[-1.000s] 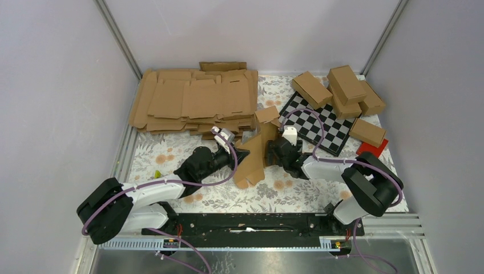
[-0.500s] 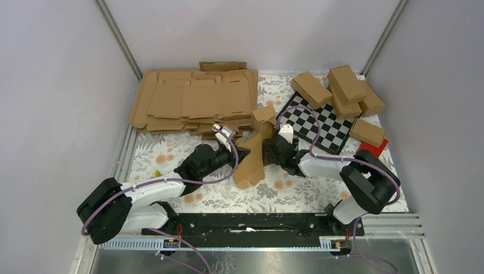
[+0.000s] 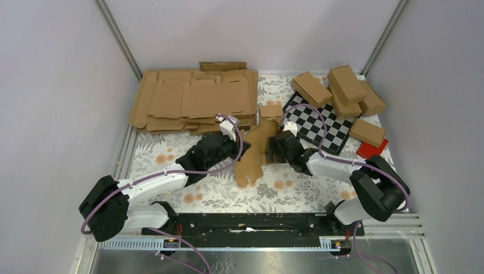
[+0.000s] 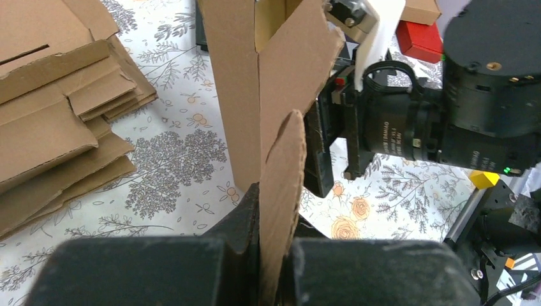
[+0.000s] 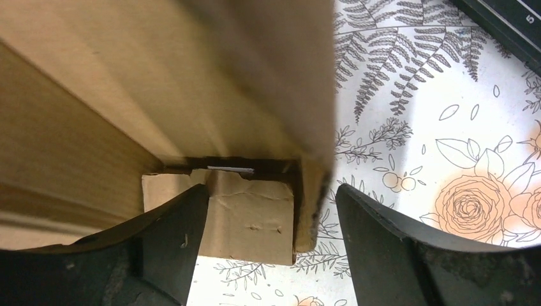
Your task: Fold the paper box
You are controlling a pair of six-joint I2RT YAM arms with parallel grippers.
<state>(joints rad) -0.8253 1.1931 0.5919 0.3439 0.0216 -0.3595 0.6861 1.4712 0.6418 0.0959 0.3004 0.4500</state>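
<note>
The brown cardboard paper box, a die-cut sheet that is only partly folded, stands upright near the middle of the flower-printed desk, between the two arms. The left gripper has its jaws pressed together on the thin edge of one flap. This flap rises straight up between the two dark fingers, and the taller panels of the box stand behind it.

The right gripper is at the other side of the box with its jaws wide apart. A small creased flap at the bottom of the box lies between them, and a box wall fills the view above. One finger overlaps one edge of this flap, but I cannot tell if it touches; the other finger is clearly apart from it.

At the back left of the desk lies a stack of flat brown cardboard sheets. At the back right are a black-and-white chequered board, several closed brown cartons and a small red box.
</note>
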